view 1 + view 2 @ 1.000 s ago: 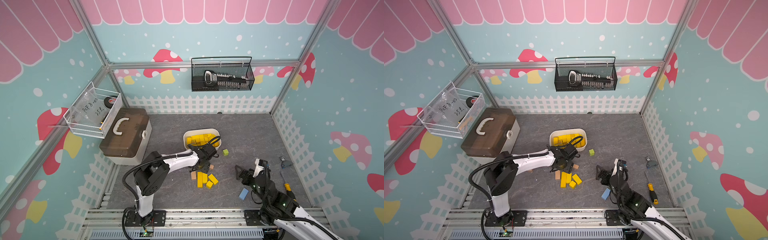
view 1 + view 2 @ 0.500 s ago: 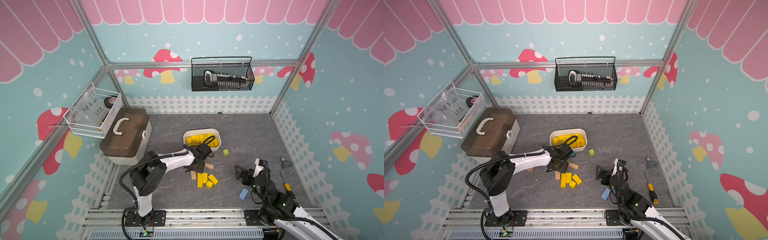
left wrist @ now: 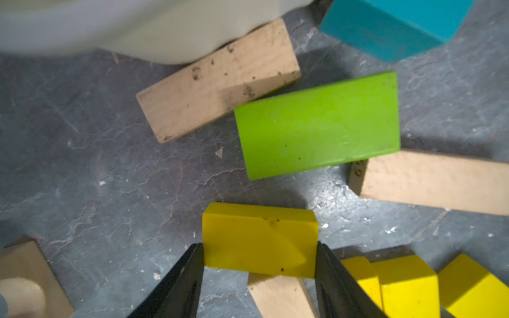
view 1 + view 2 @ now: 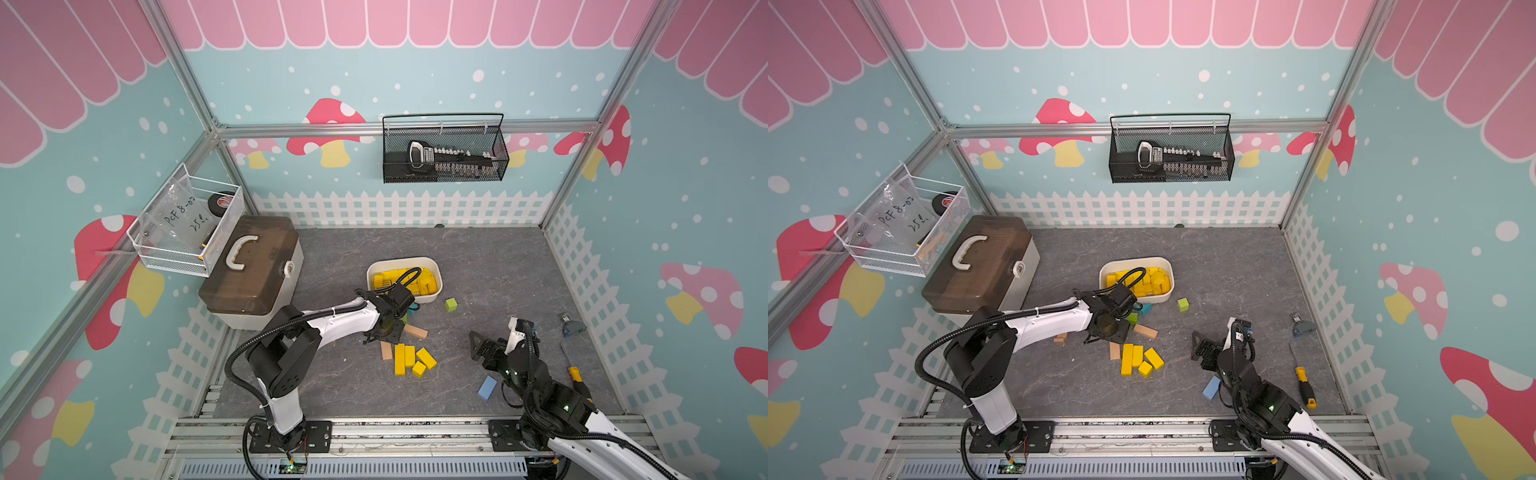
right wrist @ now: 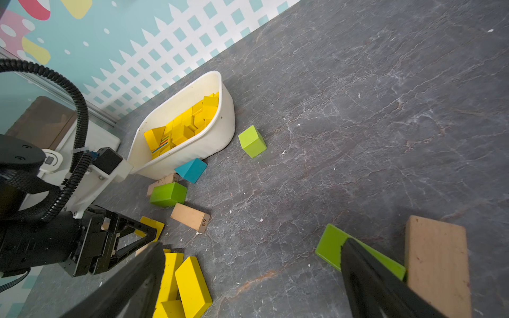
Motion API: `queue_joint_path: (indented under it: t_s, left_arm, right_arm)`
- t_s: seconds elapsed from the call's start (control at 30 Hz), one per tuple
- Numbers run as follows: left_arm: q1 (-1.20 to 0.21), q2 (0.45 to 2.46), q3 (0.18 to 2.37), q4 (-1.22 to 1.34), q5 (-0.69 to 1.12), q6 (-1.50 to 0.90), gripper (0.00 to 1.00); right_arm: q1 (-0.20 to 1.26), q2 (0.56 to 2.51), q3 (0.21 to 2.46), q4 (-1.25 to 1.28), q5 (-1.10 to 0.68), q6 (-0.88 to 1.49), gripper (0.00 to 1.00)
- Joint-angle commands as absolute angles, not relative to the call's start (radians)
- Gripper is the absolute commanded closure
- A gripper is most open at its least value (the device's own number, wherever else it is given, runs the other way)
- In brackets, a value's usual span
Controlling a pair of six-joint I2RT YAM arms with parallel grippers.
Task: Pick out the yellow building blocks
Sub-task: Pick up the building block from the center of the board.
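Left wrist view: the left claw (image 3: pixel 259 247) is part open around a yellow brick (image 3: pixel 260 234), with one black finger at each end. The brick overlaps a tan block (image 3: pixel 278 294) in this view. A green block (image 3: pixel 316 124) lies just beyond it, and a teal block (image 3: pixel 385 27) lies farther off, near the white tub (image 3: pixel 165 27). In both top views this claw stands low over the grey counter (image 4: pixel 478 270), between the tub and a cluster of loose yellow blocks (image 4: pixel 409 359) lying side by side. The tub holds a heap of yellow building blocks (image 4: pixel 419 282); the right wrist view shows one with coloured stripes (image 5: pixel 162 144). The right claw (image 5: pixel 252 245) is released, its fingers wide apart with nothing between them. It hangs above the counter, well apart from the tub.
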State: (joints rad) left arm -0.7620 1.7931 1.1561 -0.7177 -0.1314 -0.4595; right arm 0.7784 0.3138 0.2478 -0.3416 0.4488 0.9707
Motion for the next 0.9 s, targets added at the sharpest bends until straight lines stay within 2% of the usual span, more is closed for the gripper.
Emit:
queue_joint_path:
  t_s: [0.0, 0.27, 0.37, 0.6, 0.73, 0.87]
  left_arm:
    - [-0.756, 1.757, 1.147, -0.703, -0.119, -0.449, 0.38]
    - [-0.749, 1.732, 1.149, -0.709, -0.12, -0.445, 0.39]
    - [-0.731, 1.732, 1.135, -0.707, -0.133, -0.444, 0.31]
    - [-0.651, 1.706, 1.091, -0.672, -0.078, -0.428, 0.25]
    - [-0.647, 1.707, 1.096, -0.672, -0.082, -0.426, 0.13]
    - [-0.649, 1.714, 1.098, -0.661, -0.064, -0.428, 0.1]
  right_arm:
    - [0.774, 0.32, 0.25, -0.347, 0.46, 0.991, 0.01]
    - [0.773, 0.324, 0.252, -0.344, 0.46, 0.991, 0.01]
    - [0.773, 0.325, 0.252, -0.345, 0.46, 0.991, 0.01]
    - [0.773, 0.327, 0.252, -0.344, 0.457, 0.991, 0.01]
    - [0.774, 0.334, 0.253, -0.342, 0.457, 0.991, 0.01]
    - [0.773, 0.342, 0.255, -0.338, 0.457, 0.99, 0.01]
